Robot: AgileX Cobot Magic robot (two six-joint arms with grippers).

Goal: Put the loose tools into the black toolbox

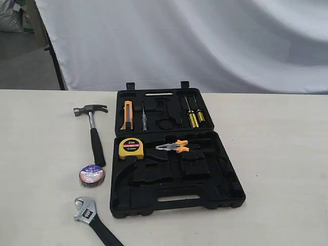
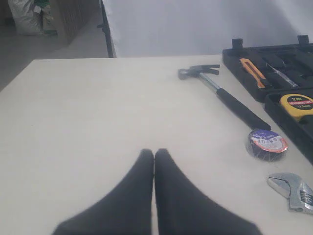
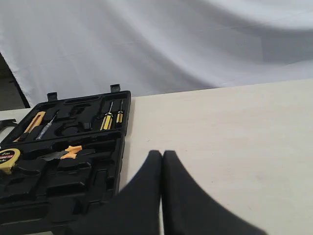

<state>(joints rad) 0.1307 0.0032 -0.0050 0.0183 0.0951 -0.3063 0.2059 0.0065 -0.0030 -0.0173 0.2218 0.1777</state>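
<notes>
Exterior view: the hammer lies left of the open toolbox, head far, handle running nearward, its end just beside the tape roll. Nearest, the wrench points its jaw toward the roll, handle slanting right. The left gripper and right gripper are closed, empty.

Ahead of my left gripper and off to its right I see a yellow tape measure. Just beside it, on the side nearer to my right gripper, are the pliers with orange handles. Farther from both grippers lie an orange knife and screwdrivers with yellow handles, and beyond the pale table hangs a white cloth.
</notes>
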